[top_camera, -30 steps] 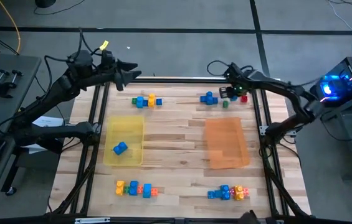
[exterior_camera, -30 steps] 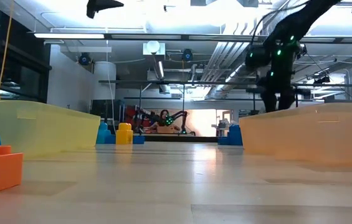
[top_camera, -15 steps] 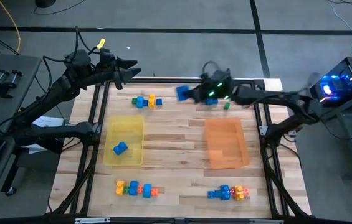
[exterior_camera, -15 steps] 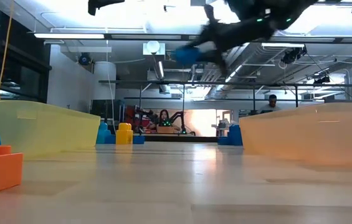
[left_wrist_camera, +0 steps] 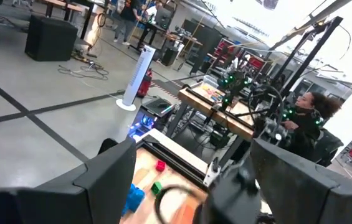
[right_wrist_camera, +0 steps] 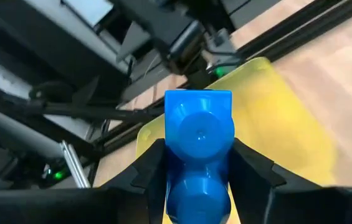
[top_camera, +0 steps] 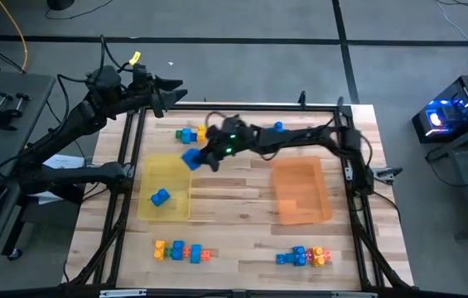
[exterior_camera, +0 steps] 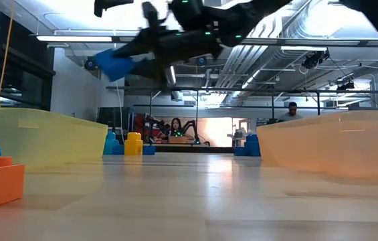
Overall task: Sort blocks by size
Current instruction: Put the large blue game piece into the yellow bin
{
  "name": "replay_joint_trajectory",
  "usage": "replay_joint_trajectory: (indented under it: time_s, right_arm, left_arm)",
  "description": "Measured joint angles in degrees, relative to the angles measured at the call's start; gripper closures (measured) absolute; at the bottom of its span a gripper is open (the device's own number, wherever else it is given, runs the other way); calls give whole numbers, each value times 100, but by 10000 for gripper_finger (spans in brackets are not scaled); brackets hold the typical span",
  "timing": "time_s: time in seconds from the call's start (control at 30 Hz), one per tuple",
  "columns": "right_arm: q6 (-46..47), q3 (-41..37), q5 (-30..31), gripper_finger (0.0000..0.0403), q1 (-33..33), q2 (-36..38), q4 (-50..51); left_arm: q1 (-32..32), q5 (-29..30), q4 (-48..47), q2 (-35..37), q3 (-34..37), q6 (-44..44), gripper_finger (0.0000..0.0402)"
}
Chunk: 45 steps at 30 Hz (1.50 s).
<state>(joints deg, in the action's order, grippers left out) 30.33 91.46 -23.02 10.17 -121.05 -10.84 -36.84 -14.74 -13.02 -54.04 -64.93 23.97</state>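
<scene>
Above the yellow tray, a blue two-stud block between right fingers.

A large blue block hangs clamped in the air; another blue block lies at 9 o'clock; mixed bricks cluster at 11, 7 and 5 o'clock.

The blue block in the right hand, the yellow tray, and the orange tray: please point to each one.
blue block (right_wrist_camera: pixel 198 149): right wrist view, on its studded top face.
yellow tray (top_camera: pixel 170 204): high view, on its bare floor.
orange tray (top_camera: pixel 300 190): high view, on its bare floor.
</scene>
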Motion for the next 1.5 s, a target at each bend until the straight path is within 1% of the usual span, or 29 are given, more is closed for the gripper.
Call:
replay_joint_trajectory:
  time_s: [0.1, 0.13, 0.2, 0.3, 0.37, 0.47, 0.57, 0.67, 0.8, 0.87, 0.93, 1.0, 1.03, 1.1, 1.2, 1.27, 1.33, 1.43, 1.5]
  right_arm:
    - [-71, 677, -160, 274, -54, -433, 312]
    - [-75, 898, -189, 268, -61, -556, 393]
    - [-81, 1302, -209, 234, -87, -770, 539]
    - [-170, 1885, -215, 167, -119, -1083, 678]
    - [-328, 2252, -361, 131, -122, -1243, 974]
    - [-569, 2669, -588, 101, -89, -1365, 1383]
    - [-1104, 3014, -756, 93, -3, -1351, 1953]
    - [-1897, 3422, -709, 91, 197, -1280, 3191]
    - [-3095, 4022, -421, 90, 499, -1242, 5362]
    - [-3730, 4185, -243, 89, 662, -1242, 6465]
    - [-4170, 4200, -122, 89, 836, -1242, 7373]
    - [-4335, 4055, -150, 89, 1032, -1230, 8007]
    - [-4273, 3855, -250, 89, 1139, -1140, 8091]
    - [-4238, 3319, -366, 89, 1297, -859, 8022]
    - [-4217, 2312, -196, 89, 1439, -114, 7702]
    - [-4050, 1487, 10, 89, 1465, 479, 7278]
    - [-3745, 620, 319, 89, 1494, 1141, 6727]
    - [-3083, -556, 1065, 89, 1497, 2267, 5942]
    - [-2540, -1194, 1468, 89, 1491, 2935, 5570]
  left_arm:
    - [0, -2, 0, 0, 0, 2, 102]
    - [0, -2, 1, 0, 0, 0, 102]
    - [0, -2, 1, 0, 0, -2, 102]
    - [0, -2, 2, 0, 0, -2, 102]
    - [0, -2, 2, 0, 0, -2, 102]
    - [0, -2, 1, 0, 0, -4, 102]
    - [0, -2, 2, 0, 0, -5, 102]
    - [0, -3, 0, 0, 0, -7, 102]
    - [-2, -2, -4, -4, 0, -77, 102]
    - [0, -4, -20, -4, 0, -116, 102]
    - [0, -4, -46, -4, 0, -160, 102]
    - [0, -4, -92, -20, 0, -188, 102]
    - [0, -4, -94, -41, -2, -200, 102]
    - [1, 29, -163, -125, -3, -102, 102]
    - [-7, 177, -607, -457, -15, 325, 102]
    - [-12, 508, -1289, -809, -15, 461, 102]
    - [-28, 1036, -2103, -1271, -4, 439, 102]
    - [-91, 1819, -3102, -1959, 2, 426, 102]
    - [-145, 2191, -3592, -2418, 2, 538, 102]
